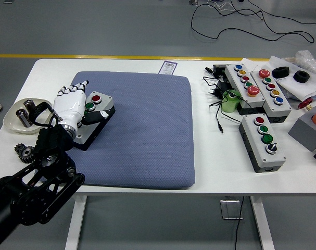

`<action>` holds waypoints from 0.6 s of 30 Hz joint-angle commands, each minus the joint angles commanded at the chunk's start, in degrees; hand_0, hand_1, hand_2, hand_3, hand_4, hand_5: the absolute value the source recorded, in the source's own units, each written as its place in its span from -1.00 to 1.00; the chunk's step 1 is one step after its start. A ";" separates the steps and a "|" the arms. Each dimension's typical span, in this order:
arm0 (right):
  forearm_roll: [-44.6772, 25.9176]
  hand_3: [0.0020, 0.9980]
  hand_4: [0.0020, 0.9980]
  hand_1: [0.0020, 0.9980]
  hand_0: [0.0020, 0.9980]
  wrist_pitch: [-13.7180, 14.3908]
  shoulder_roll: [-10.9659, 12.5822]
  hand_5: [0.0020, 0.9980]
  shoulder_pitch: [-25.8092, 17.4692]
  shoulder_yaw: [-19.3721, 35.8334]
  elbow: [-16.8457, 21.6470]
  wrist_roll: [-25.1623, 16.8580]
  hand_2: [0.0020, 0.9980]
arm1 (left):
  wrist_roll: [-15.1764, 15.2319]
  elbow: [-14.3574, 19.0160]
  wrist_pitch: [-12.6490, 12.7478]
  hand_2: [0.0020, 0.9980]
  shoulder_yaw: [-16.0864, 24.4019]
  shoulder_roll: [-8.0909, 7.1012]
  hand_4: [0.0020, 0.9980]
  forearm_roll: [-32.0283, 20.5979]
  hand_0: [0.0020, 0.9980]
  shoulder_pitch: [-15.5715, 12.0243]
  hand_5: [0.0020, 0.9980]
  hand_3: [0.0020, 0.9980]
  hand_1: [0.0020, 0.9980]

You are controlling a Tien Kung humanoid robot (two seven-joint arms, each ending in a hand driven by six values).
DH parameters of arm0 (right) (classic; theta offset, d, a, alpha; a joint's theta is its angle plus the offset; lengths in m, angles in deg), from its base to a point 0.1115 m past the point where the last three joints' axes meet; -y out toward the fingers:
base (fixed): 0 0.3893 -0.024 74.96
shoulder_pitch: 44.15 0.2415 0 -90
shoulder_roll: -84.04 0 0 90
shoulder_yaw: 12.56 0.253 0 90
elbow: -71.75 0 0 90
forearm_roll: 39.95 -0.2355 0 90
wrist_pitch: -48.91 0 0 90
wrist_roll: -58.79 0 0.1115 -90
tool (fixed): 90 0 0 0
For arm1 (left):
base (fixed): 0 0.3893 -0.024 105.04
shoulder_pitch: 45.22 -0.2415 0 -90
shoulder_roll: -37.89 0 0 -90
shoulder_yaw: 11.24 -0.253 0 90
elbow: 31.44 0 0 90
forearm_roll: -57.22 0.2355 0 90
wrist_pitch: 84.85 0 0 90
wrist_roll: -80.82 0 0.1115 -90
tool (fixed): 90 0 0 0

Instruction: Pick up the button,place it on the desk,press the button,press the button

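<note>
White left robot hand (74, 107) at button box (93, 121), blue mat (142, 135)

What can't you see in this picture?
- Head view: the near end of the button box is hidden under the left hand, so whether the fingers grip it cannot be told.
- The grey box at the right is cut off by the picture's edge.
- The parts in the dish are too small to name.
- The right hand is out of view.
</note>
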 joint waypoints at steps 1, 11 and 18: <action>-0.01 0.19 -0.14 0.34 0.33 0.00 0.00 -0.46 0.00 -0.01 0.00 0.00 0.38 | 0.00 -0.25 0.11 1.00 0.07 0.12 1.00 0.00 0.95 0.00 0.50 1.00 1.00; 0.10 0.19 -0.14 0.34 0.33 0.00 0.07 -0.46 -0.09 0.13 0.00 -0.14 0.38 | 0.00 -5.21 -1.72 1.00 1.80 2.84 1.00 0.00 0.87 0.26 0.47 1.00 1.00; 0.31 0.19 -0.14 0.34 0.33 0.02 0.12 -0.46 -0.16 0.32 0.00 -0.16 0.38 | 0.00 -6.57 -3.69 1.00 3.07 3.91 1.00 0.00 0.80 0.76 0.39 1.00 1.00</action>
